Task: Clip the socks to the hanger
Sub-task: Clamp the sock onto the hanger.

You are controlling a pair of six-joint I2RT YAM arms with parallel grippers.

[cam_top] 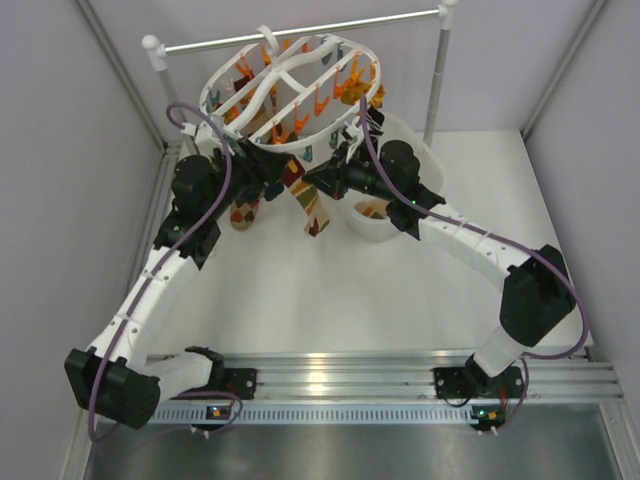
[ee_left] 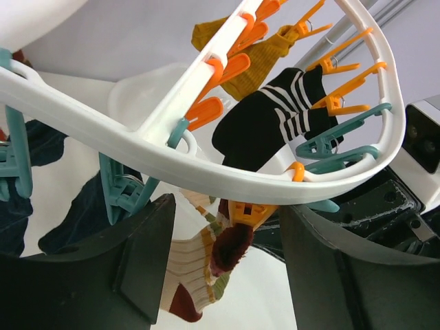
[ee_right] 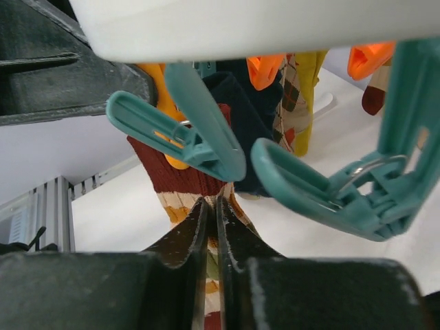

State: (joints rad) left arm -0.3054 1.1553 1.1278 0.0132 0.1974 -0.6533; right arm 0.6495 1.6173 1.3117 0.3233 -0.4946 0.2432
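- Handling: the patterned sock [ee_right: 175, 182] looks light, limp and prone to slipping; best held near the cuff edge.
- Location: it hangs below the hanger [cam_top: 290, 90], above the counter [cam_top: 400, 290].
- The right fingers [ee_right: 206, 220] are pinched closed on it.
- The left fingers [cam_top: 262, 185] are spread, holding nothing, straddling an orange clip [ee_left: 251, 212].
- No brand or writing is legible.

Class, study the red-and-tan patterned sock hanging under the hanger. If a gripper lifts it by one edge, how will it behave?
Probably floppy: the patterned sock hangs limp and creased below the hanger. Likely light: one small orange clip seems to hold it up. Its knit looks soft, so it may bunch.
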